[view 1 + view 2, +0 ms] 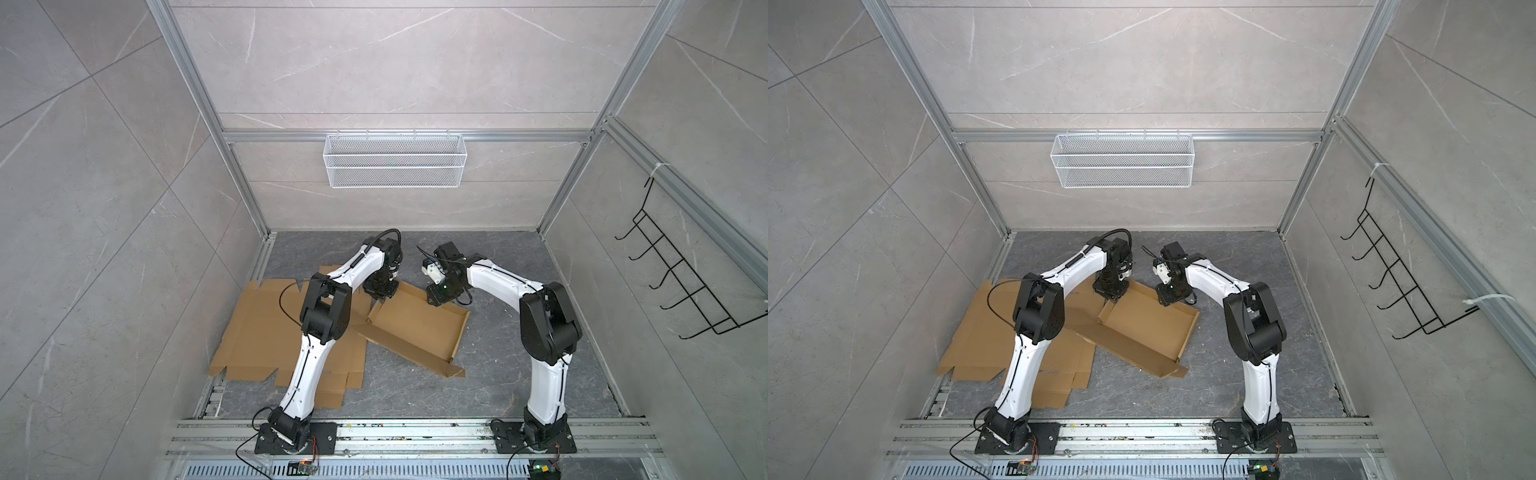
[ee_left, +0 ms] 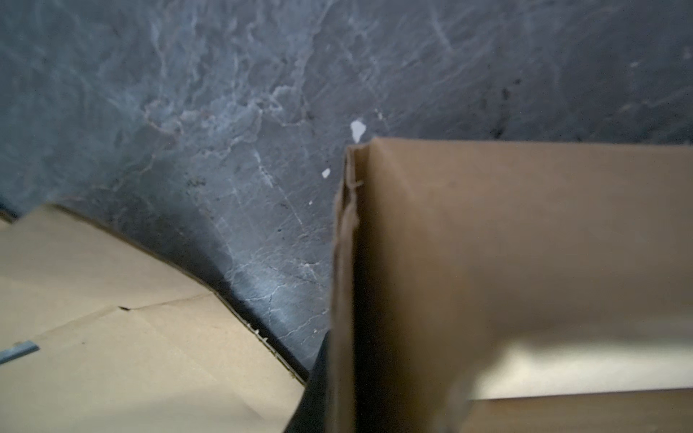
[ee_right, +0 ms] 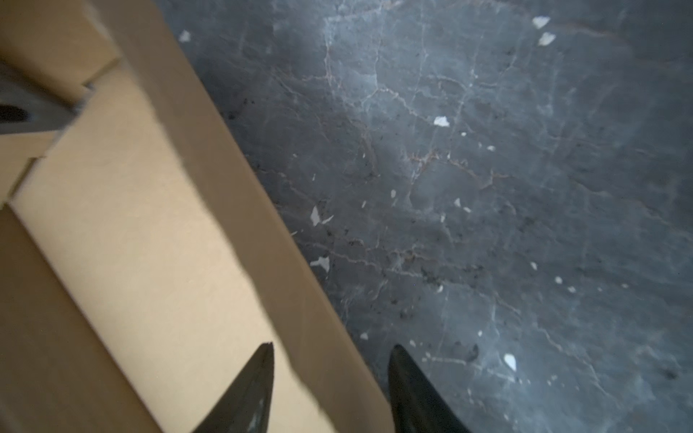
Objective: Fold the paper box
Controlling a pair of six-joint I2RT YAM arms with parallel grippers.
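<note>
Box lies open side up, long axis slanting far-left to near-right; right hand released, straddling its far wall; left hand at its left end, perhaps pinching, can't tell

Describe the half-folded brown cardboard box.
The brown cardboard box is a shallow tray, skewed on the dark grey floor. Low walls stand on three sides; the near flap is tilted up. Its left edge overlaps flat cardboard sheets. The right end effector straddles the far wall, jaws apart; the left end effector is at its far-left corner.
</note>
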